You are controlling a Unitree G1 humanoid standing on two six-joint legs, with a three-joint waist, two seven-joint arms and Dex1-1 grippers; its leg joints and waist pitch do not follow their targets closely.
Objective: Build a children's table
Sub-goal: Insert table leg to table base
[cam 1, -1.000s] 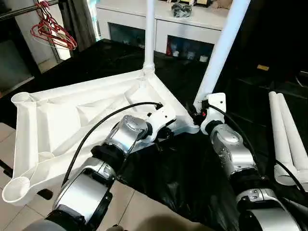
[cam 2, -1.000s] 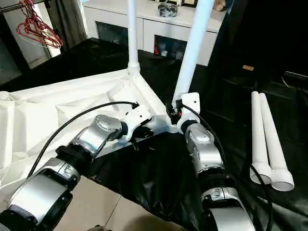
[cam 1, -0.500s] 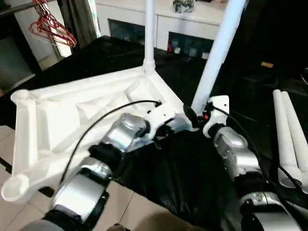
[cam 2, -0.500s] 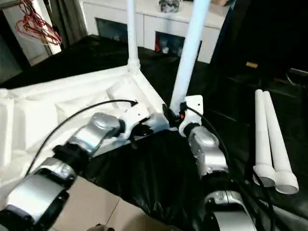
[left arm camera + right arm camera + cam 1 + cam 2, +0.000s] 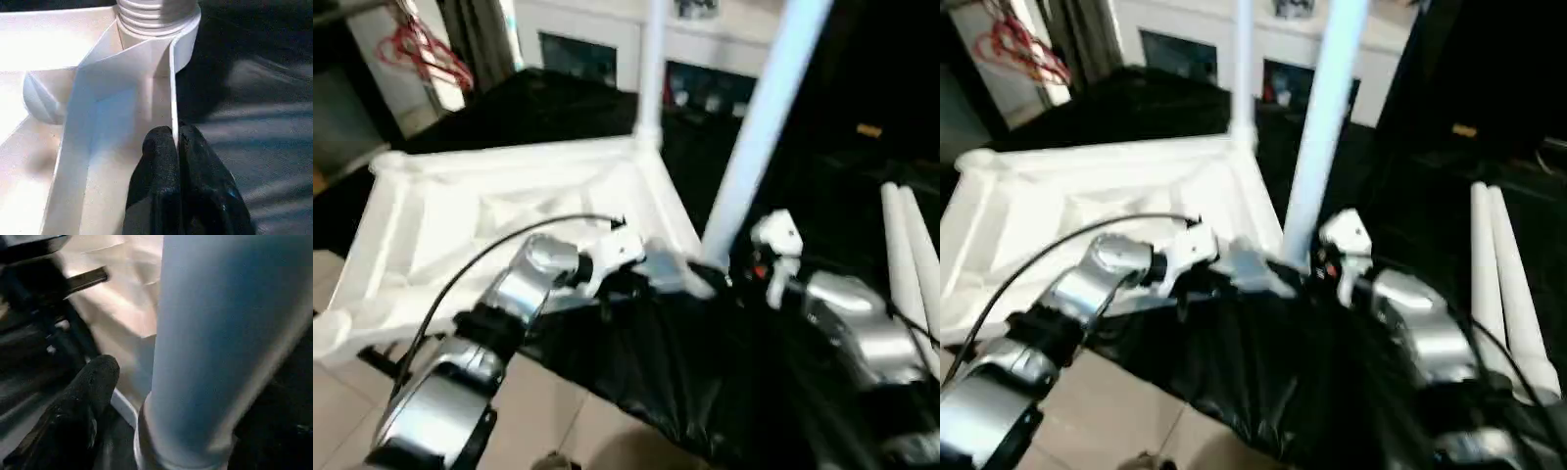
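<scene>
The children's table lies upside down, its white ribbed underside (image 5: 499, 211) facing up. Two legs stand upright in corner sockets: one at the far corner (image 5: 651, 69), one at the near right corner (image 5: 759, 147). My left gripper (image 5: 175, 134) is shut on the thin rim wall (image 5: 172, 83) just short of that near corner socket (image 5: 156, 19). My right gripper (image 5: 736, 272) sits low beside the near leg's base (image 5: 215, 347). One of its fingers (image 5: 83, 401) stands a little apart from the leg, so the gripper is open and holds nothing.
Two spare white legs (image 5: 911, 259) lie side by side on the black sheet (image 5: 705, 372) at the right. A white cabinet with glass doors (image 5: 597, 44) stands behind the table top. Red hangers (image 5: 421, 44) hang at the back left. Tiled floor (image 5: 352, 392) lies at the near left.
My right gripper has opened off the near leg's base and drawn back to the right. The left gripper keeps its pinch on the rim. The camera has shifted.
</scene>
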